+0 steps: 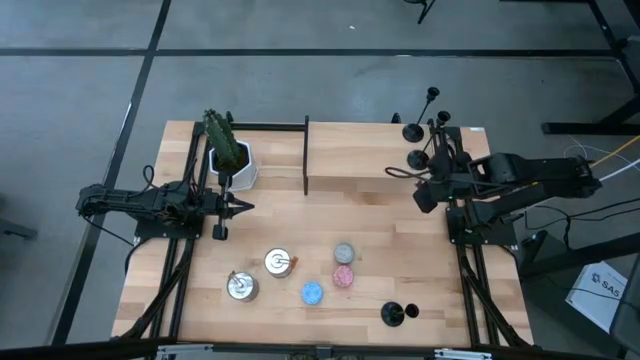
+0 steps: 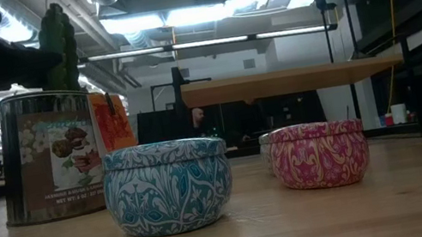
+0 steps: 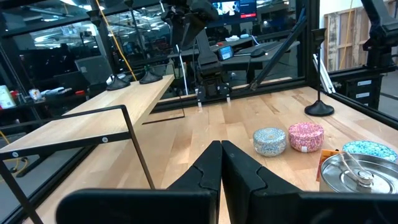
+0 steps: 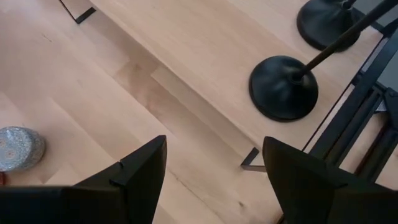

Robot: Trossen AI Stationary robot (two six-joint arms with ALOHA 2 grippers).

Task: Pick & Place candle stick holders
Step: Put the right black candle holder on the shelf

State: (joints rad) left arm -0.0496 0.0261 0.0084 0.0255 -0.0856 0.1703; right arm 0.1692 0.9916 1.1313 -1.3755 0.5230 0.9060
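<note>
Judging progress: two candle stick holders (image 1: 414, 131) stand on the raised shelf (image 1: 380, 150); one (image 1: 398, 313) waits on the desk (image 1: 180, 300); my right tool (image 1: 425, 190) hovers wide open, empty; left tool (image 1: 232, 207) shut, idle.

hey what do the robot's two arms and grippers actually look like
Both arms are dark, jointed and matte black, with black cables trailing along them. The left gripper has two blunt, wedge-shaped black fingers; the right gripper has the same angular black fingers. No markings show on either.

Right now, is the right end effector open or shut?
Open. The right end effector shows its two fingers spread with bare wood between them, holding nothing, near a candle stick holder.
</note>
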